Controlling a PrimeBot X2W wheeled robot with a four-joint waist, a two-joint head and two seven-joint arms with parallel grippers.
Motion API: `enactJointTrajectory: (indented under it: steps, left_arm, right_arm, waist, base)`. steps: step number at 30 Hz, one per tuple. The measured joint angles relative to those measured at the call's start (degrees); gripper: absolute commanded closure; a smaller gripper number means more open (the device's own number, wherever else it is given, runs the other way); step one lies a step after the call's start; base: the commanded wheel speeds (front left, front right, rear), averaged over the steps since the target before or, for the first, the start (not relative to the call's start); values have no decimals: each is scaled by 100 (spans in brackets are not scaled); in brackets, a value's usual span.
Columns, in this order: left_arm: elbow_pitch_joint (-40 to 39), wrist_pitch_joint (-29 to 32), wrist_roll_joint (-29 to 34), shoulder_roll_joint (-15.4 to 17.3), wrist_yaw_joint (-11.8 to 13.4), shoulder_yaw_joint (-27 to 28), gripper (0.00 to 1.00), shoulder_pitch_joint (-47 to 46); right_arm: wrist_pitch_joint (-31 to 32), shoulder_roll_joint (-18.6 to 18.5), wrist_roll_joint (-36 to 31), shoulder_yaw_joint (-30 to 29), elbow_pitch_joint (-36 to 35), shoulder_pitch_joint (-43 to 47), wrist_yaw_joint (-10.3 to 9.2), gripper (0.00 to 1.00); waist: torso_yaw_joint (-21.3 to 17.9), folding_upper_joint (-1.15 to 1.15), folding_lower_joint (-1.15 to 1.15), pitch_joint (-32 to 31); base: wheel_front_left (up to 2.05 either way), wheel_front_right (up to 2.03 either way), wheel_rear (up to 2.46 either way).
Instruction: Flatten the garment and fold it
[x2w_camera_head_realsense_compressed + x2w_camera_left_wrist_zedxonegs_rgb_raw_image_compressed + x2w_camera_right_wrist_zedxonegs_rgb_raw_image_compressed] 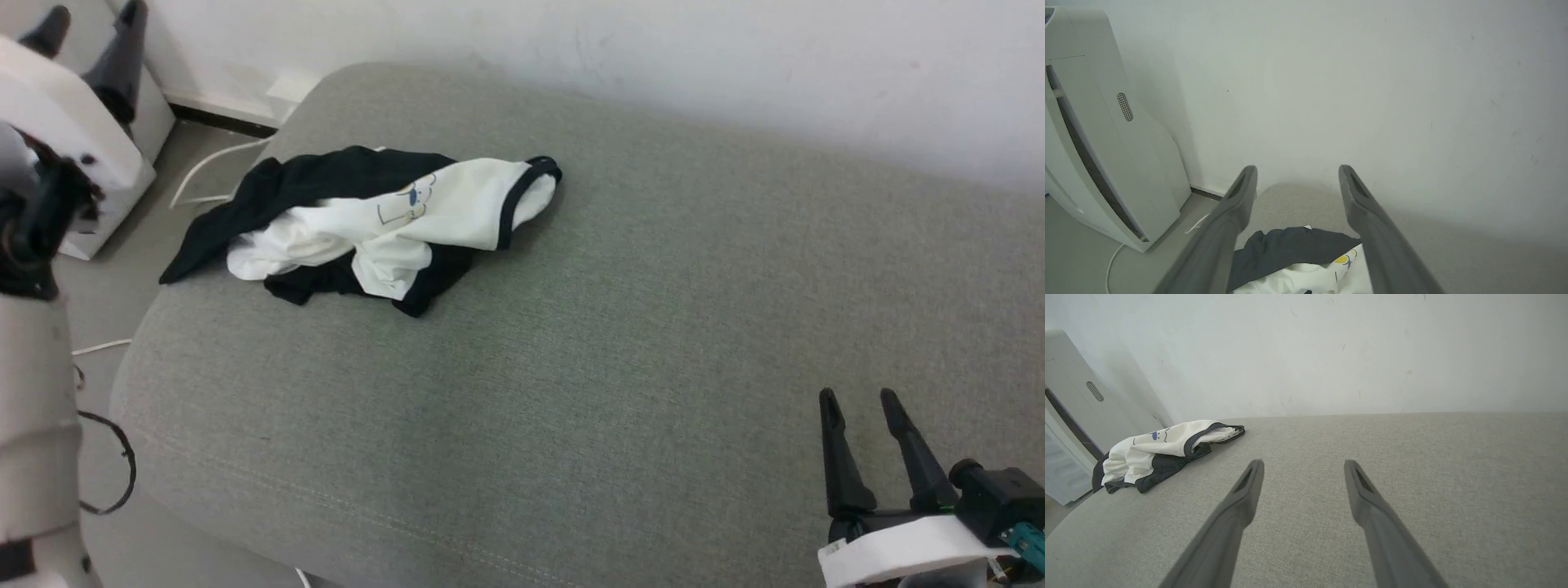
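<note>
The garment (367, 216) lies crumpled in a heap at the far left of the grey cushion (620, 327), white cloth tangled with black sleeves, a small cartoon print facing up. One black sleeve trails over the cushion's left edge. My left gripper (96, 10) is raised off the cushion's left side, open and empty; its wrist view looks level at the white wall, with the garment (1290, 253) only at the bottom between the open left gripper (1297, 169) fingers. My right gripper (859, 398) hovers open over the cushion's near right, far from the garment (1163, 451). In its wrist view the right gripper (1303, 463) holds nothing.
A white appliance (1094, 143) stands on the floor left of the cushion, against the white wall (653, 57). White and black cables (106, 457) lie on the floor by the cushion's left edge. Bare cushion stretches across the middle and right.
</note>
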Motion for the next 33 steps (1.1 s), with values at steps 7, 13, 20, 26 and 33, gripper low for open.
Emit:
enactJointTrajectory:
  steps: [7,13,20,26,33]
  left_arm:
    - [482,755,-37,154,-52,-276,0,-504]
    - [836,1376,-114,158,41,-366,0,-541]
    - [939,1545,-145,174,162,-390,0,-523]
    - [1126,1752,-147,182,265,-431,0,-421]
    - [1277,1964,-27,280,389,-611,0,-316]
  right_arm:
    - [-4,-1,-246,-113,-193,-135,0,0]
    - [-4,1,-334,-107,-296,-268,0,0]
    - [-4,1,-446,-152,-497,-357,0,0]
    - [-4,1,-525,-198,-688,-528,0,0]
    - [-4,1,-530,-281,-936,-640,0,0]
  waist:
    - [-218,0,0,392]
    - [-476,0,1,762]
    - [-767,0,0,1206]
    - [-964,0,0,1579]
    - [-1159,0,0,1958]
  base:
    - [0,0,0]
    - [0,0,0]
    - [0,0,0]
    - [0,0,0]
    - [0,0,0]
